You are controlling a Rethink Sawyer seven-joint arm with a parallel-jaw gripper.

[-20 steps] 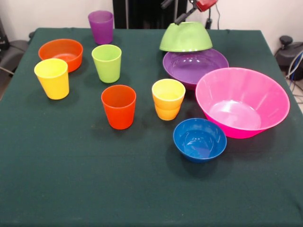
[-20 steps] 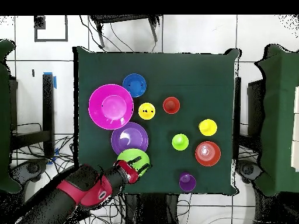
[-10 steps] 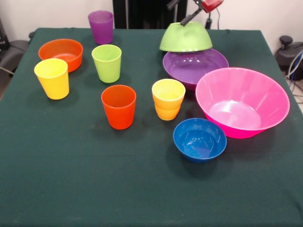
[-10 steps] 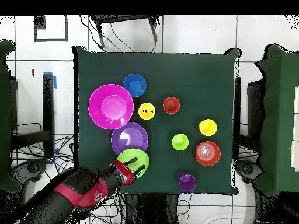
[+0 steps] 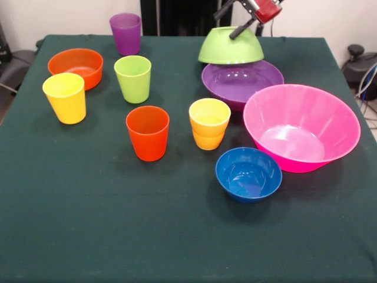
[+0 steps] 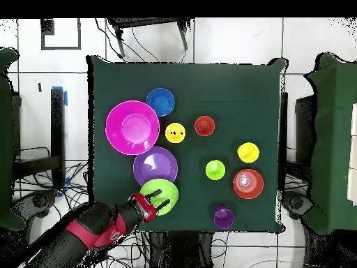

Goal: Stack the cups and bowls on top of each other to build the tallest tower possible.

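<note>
**A:** Where's the lime green bowl [image 5: 231, 46]?

**B:** I see it upside down at the far side of the table [image 5: 177, 236], its near edge against the far rim of the purple bowl [image 5: 242, 82].

**A:** And the claw?

**B:** The gripper [image 5: 234, 22] hangs just over that bowl's upturned base; from above its dark fingers [image 6: 164, 203] look spread over the green, holding nothing.

**A:** Around it?

**B:** In the front view, the big pink bowl [image 5: 301, 127] sits right of the purple one, the blue bowl [image 5: 248, 174] nearer me. The yellow-orange cup [image 5: 209, 123] and orange-red cup [image 5: 147, 132] stand mid-table, the lime green cup [image 5: 133, 78] behind them. Left are the yellow cup [image 5: 65, 97] and orange bowl [image 5: 76, 66], with the purple cup [image 5: 125, 33] at the far edge.
</note>
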